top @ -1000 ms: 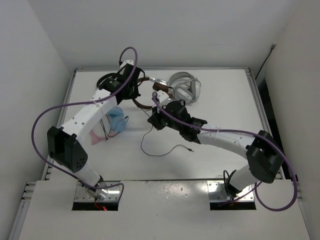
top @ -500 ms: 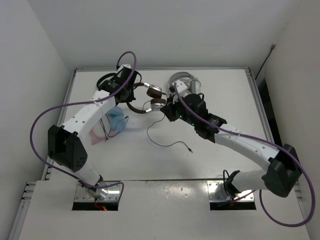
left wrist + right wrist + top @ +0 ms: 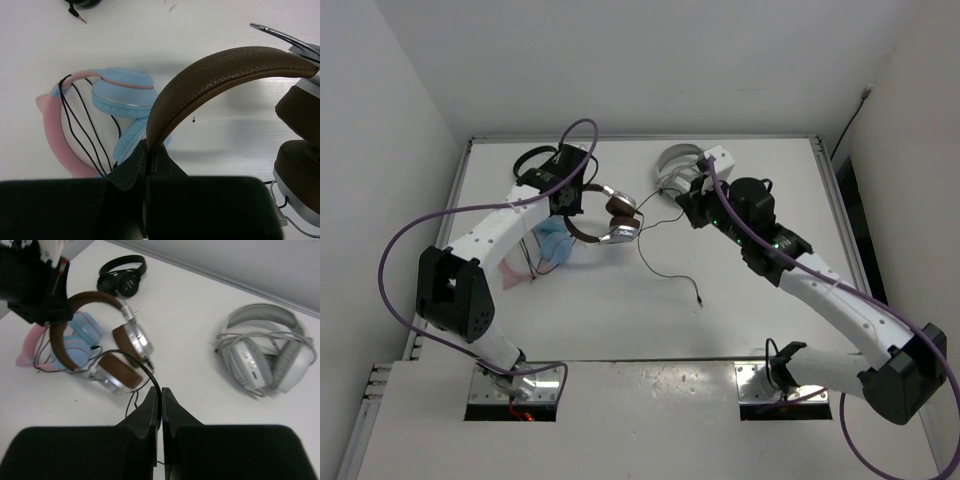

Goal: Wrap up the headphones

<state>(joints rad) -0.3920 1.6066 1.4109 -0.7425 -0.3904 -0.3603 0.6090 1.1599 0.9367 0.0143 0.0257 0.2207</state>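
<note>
Headphones (image 3: 607,214): over-ear type. The headband (image 3: 215,75) is brown with a grained, leather-look surface. The earcups (image 3: 131,342) have silver shells and brown pads and sit close together.
Headphones position: back-left centre of the bench (image 3: 770,290), held by the headband, with the earcups pointing towards the right arm.
Cable (image 3: 660,262): thin and black. It runs from the earcups to the right claw, then trails in loose curves over the bench to a free plug (image 3: 700,301).
Left claw (image 3: 146,150): closed on the middle of the headband.
Right claw (image 3: 161,394): fingers pressed together, pinching the cable near the earcups.
Pink-and-blue headphones (image 3: 107,97): lying on the bench below the held headband.
White-grey headphones (image 3: 265,355): at the back, beside the right claw.
Black headphones (image 3: 122,275): at the back left corner.
</note>
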